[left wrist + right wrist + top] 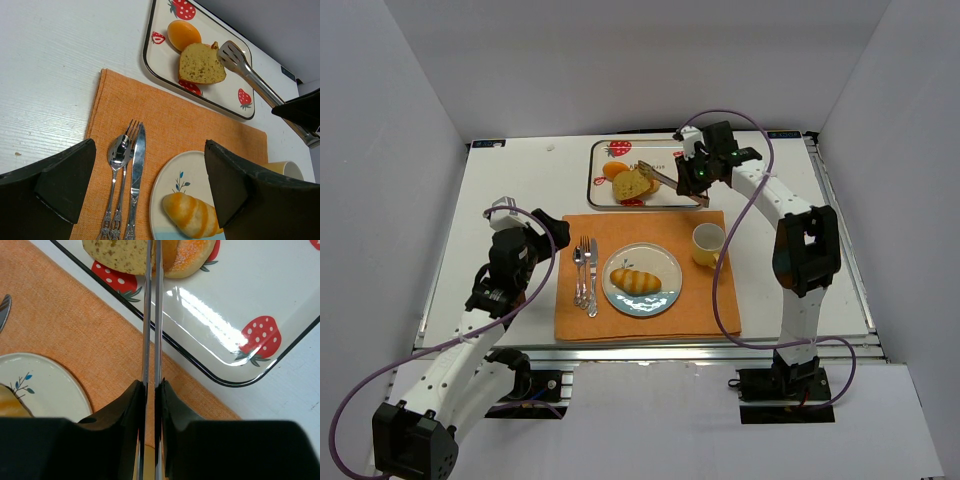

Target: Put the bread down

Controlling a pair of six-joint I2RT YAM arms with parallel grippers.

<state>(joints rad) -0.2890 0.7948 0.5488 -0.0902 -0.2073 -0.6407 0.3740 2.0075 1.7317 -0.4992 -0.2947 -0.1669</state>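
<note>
Gripping tongs (250, 77), right hand (151, 395) hangs near bread slice (201, 64).

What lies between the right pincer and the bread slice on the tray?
Only the metal tongs, which the right pincer holds; their tips reach the bread slice over the tray. The top view shows it.

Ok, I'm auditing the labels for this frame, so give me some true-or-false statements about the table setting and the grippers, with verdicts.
1. The right gripper is shut on the metal tongs. True.
2. The round white plate is bare. False: a striped bread roll lies on it.
3. The silver cutlery lies to the right of the plate. False: it lies to its left, on the orange cloth placemat.
4. The yellow cup stands on the placemat. True.
5. The left gripper grips a bread slice. False: it is open and holds nothing.
</note>
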